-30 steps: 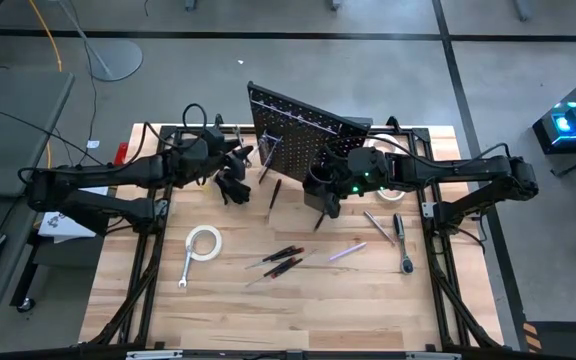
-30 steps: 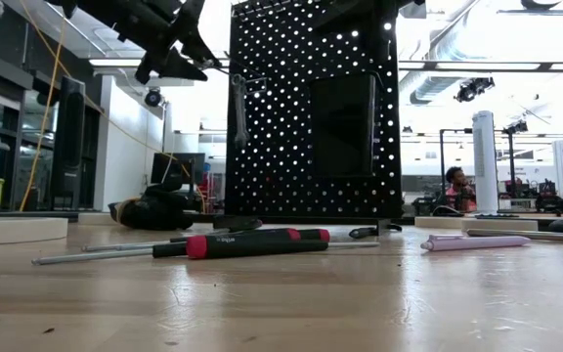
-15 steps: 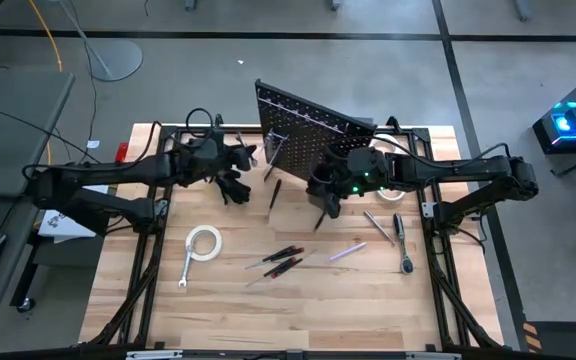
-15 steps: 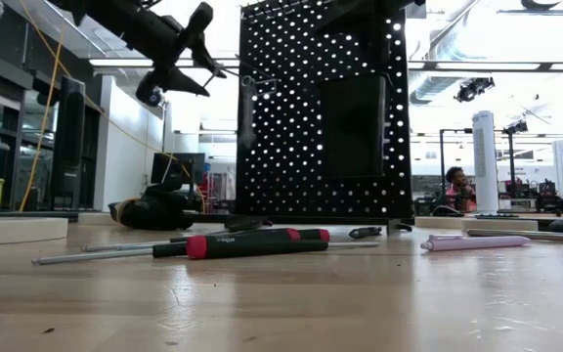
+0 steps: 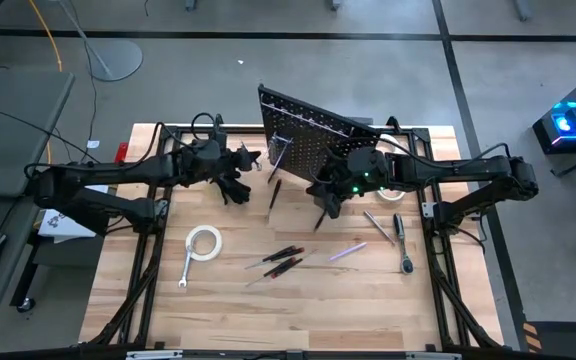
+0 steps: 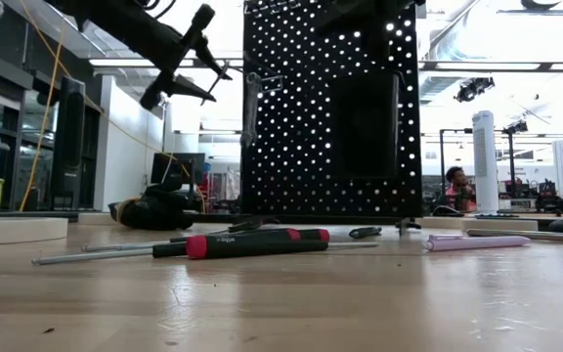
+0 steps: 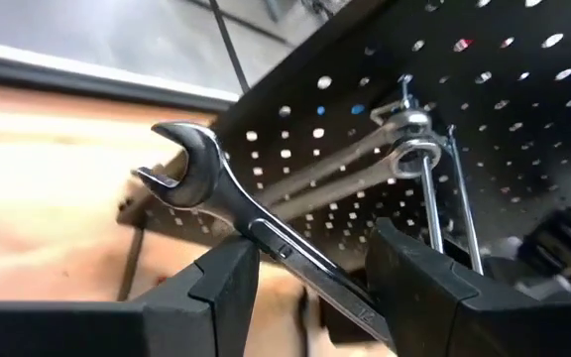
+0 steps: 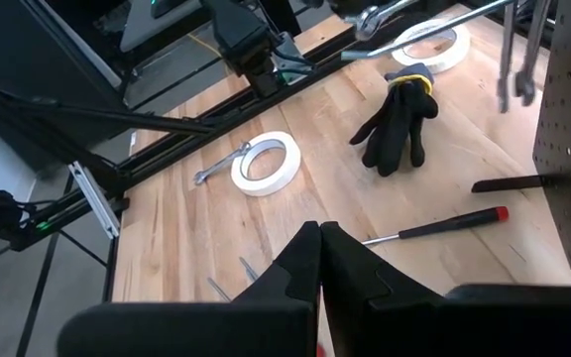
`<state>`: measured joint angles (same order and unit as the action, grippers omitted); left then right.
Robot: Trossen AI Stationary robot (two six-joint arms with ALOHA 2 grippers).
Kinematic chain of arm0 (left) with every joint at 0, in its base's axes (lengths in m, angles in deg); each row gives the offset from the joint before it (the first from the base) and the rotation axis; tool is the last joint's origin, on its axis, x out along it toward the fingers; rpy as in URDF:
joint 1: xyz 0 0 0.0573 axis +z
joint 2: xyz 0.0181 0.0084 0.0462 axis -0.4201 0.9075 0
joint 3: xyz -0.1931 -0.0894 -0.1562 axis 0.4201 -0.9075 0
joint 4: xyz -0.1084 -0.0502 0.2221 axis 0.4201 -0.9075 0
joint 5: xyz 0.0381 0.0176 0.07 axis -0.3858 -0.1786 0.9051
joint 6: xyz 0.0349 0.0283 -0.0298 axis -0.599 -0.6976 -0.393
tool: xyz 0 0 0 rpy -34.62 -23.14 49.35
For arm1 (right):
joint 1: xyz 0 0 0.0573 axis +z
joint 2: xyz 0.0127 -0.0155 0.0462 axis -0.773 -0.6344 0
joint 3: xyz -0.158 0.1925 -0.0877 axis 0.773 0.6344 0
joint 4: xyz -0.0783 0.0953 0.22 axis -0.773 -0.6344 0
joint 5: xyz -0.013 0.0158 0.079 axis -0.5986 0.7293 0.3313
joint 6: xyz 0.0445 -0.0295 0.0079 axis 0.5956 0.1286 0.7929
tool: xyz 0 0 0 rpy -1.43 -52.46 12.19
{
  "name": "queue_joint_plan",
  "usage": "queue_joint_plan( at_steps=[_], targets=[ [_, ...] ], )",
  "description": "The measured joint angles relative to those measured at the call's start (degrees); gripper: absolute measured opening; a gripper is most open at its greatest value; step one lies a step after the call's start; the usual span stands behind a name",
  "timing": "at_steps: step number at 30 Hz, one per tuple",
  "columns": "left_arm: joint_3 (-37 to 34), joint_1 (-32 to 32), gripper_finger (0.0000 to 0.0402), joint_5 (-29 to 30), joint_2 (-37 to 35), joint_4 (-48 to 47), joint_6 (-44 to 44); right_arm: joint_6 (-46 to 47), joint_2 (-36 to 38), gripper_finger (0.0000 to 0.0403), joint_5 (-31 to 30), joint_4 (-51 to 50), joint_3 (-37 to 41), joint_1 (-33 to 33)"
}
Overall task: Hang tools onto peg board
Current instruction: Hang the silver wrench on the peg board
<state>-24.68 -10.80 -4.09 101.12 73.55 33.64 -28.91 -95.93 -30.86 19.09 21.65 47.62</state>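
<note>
On the table's left side lie a tape roll (image 5: 204, 242) and, just beside it, a flat wrench (image 5: 185, 272). Above them the left gripper (image 5: 252, 157) hangs near the board's left edge, its fingers (image 7: 228, 288) clamped on the shaft of a silver wrench (image 7: 228, 201); the wrench's open end points away from the gripper and away from a wire hook (image 7: 434, 198) on the board. A black glove (image 5: 232, 186) lies on the wood just below that gripper.

The peg board (image 5: 313, 135) stands upright at the back middle of the table. In front of it, two red-handled screwdrivers (image 5: 280, 260) lie near mid-table, with a purple tool (image 5: 347, 251) to their right.

The right gripper (image 5: 324, 203) sits high in front of the board's right part, its fingers (image 8: 300, 270) pressed together with nothing between them. Farther right lie a ratchet (image 5: 402, 243) and another tape roll (image 5: 392, 192).
</note>
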Motion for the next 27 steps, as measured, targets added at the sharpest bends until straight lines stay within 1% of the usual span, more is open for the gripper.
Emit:
queue_joint_plan(
  at_steps=[8, 18, 23, 27],
  targets=[
    [-0.02, 0.00, 0.0175, -7.03, 0.02, -0.32, 1.22, 0.22, 0.00, 0.0000, 0.00, 0.00, 0.01, 0.00],
    [0.02, -0.02, 0.0182, -11.64, 0.02, -3.92, 2.60, 0.22, -0.02, 0.0000, 0.08, 0.02, 0.01, 0.00],
    [-0.07, 0.00, 0.0182, -11.49, 0.04, -6.00, 2.64, 0.22, -0.02, 0.0000, 0.02, 0.01, 0.00, 0.00],
    [-0.28, 0.00, 0.0182, -10.98, 0.28, -4.67, 2.78, 0.24, -0.02, 0.0000, 0.02, -0.14, 0.01, 0.00]
  ],
)
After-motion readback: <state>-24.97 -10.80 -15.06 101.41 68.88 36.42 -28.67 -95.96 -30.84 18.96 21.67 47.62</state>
